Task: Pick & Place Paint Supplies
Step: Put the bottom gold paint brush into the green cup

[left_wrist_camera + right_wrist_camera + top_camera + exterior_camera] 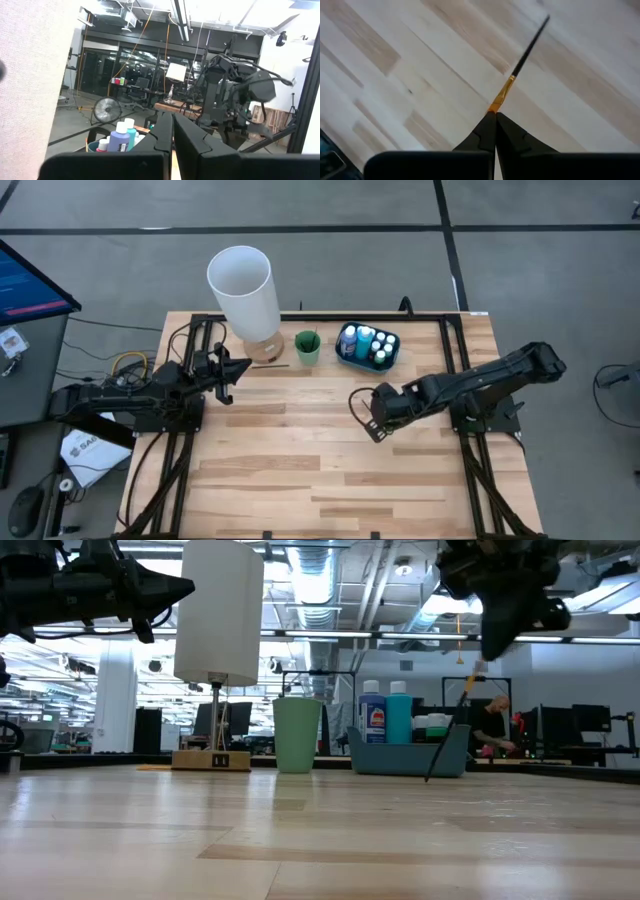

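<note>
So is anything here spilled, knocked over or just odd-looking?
Nothing is spilled or tipped. The bottles stand upright in the blue tray, the green cup upright beside it. The only unusual sight: the right pincer holds a thin brush above the table.

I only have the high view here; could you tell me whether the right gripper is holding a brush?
Observer: Yes. The right wrist view shows the right gripper shut on a thin brush, near its gold ferrule.
Operator: Thank you. Is it off the table?
Observer: In the low view it hangs slanted, its lower end seemingly above the table, in front of the blue tray.
Operator: And the left gripper?
Observer: The left gripper is shut and empty, raised beside the lamp.
</note>
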